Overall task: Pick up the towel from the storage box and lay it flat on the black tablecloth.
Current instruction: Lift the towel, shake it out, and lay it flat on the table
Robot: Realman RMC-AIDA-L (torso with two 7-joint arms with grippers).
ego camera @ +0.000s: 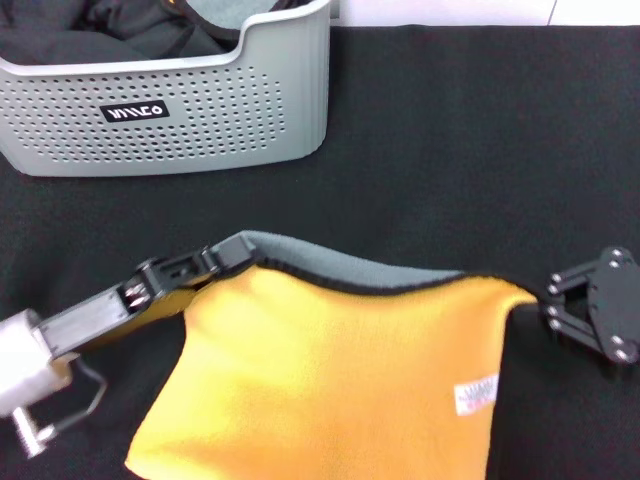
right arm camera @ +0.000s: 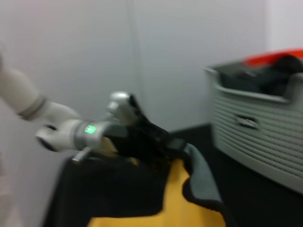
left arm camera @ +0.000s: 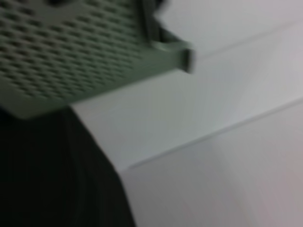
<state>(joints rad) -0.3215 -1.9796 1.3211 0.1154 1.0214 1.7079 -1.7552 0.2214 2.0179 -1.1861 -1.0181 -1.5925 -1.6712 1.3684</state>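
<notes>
The towel (ego camera: pixel 340 380) hangs stretched between my two grippers over the black tablecloth (ego camera: pixel 460 150). Its yellow-orange face is towards me, and the grey face folds over along the top edge. A white care tag (ego camera: pixel 476 393) shows near its right side. My left gripper (ego camera: pixel 232 252) is shut on the towel's top left corner. My right gripper (ego camera: pixel 546 300) is shut on the top right corner. The right wrist view shows the left gripper (right arm camera: pixel 158 142) pinching the towel (right arm camera: pixel 194 189). The storage box (ego camera: pixel 200 130) stands at the back left.
Dark cloths (ego camera: pixel 100 35) lie in the storage box. The box also shows in the left wrist view (left arm camera: pixel 71 52) and the right wrist view (right arm camera: pixel 255 137), with something orange-red (right arm camera: pixel 274 56) at its top. The tablecloth's back edge meets a white surface (ego camera: pixel 450 12).
</notes>
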